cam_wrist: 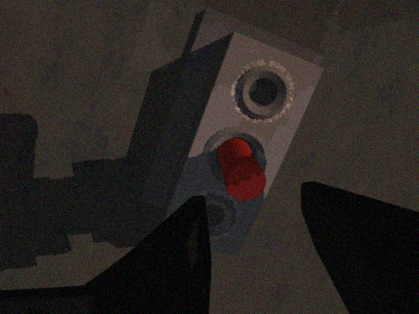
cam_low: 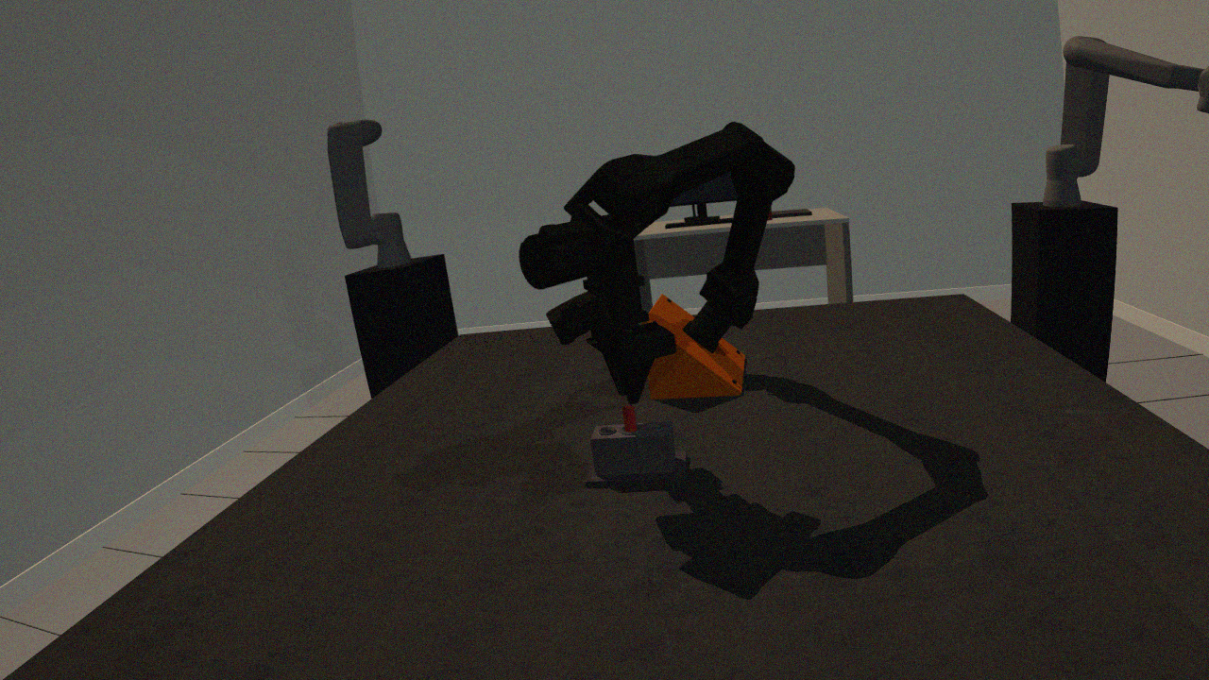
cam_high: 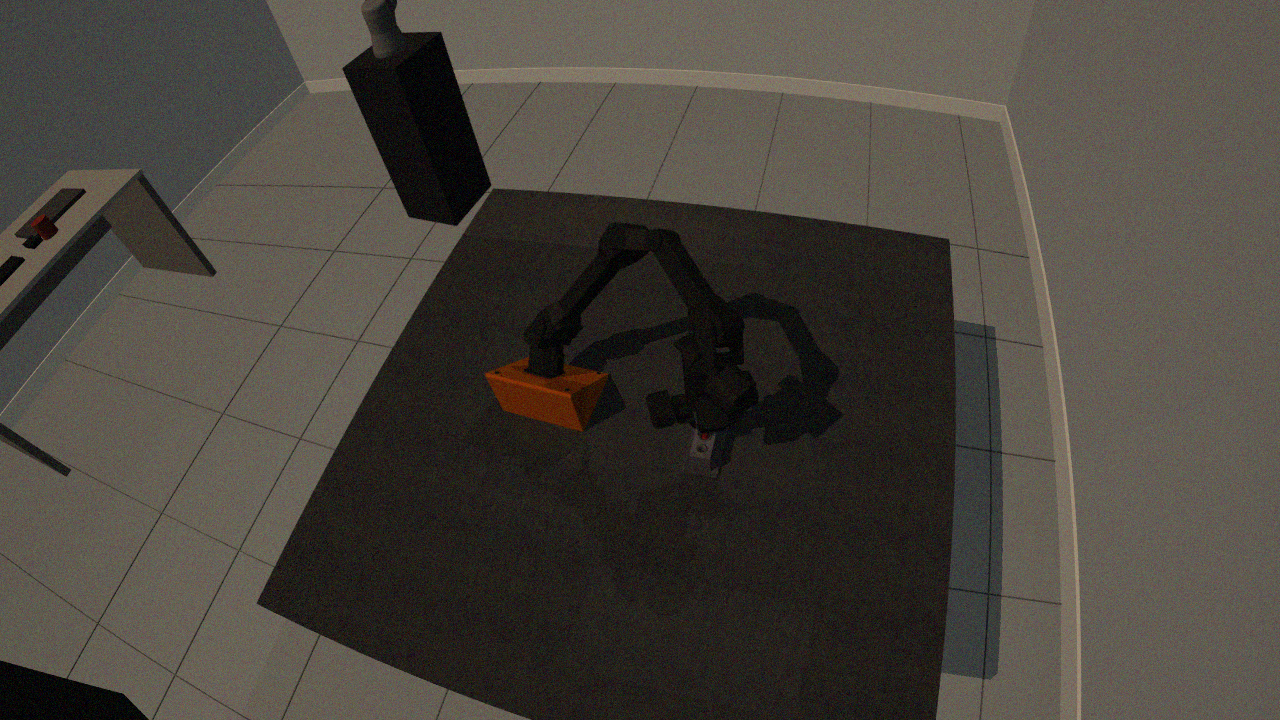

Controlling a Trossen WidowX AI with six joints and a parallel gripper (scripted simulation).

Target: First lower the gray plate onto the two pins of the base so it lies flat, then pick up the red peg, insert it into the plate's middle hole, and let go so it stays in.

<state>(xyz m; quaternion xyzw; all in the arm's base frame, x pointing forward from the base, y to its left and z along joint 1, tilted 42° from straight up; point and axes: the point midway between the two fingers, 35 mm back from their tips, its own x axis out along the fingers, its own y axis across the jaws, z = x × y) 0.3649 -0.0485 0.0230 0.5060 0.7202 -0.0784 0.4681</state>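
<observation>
The gray plate [cam_low: 632, 452] [cam_wrist: 279, 135] is a thick block with three holes in its top face. It sits over the base [cam_wrist: 214, 26], whose edge shows past the plate's far end in the wrist view. A ringed pin shows inside the far hole. The red peg [cam_high: 704, 435] [cam_low: 629, 419] [cam_wrist: 245, 183] stands in the middle hole, its upper part sticking out above the plate. My gripper [cam_low: 632, 400] [cam_wrist: 253, 202] is open just above the peg, its fingers apart on either side and clear of it. How deep the peg reaches is hidden.
The arm's orange mount [cam_high: 541, 400] [cam_low: 689, 382] stands behind the plate in the exterior view. All this is on a dark mat [cam_high: 626, 582] [cam_low: 422, 574]. Black pedestals [cam_low: 401, 321] [cam_low: 1061, 287] with gray arms and a desk [cam_high: 116, 188] [cam_low: 832, 218] stand beyond it.
</observation>
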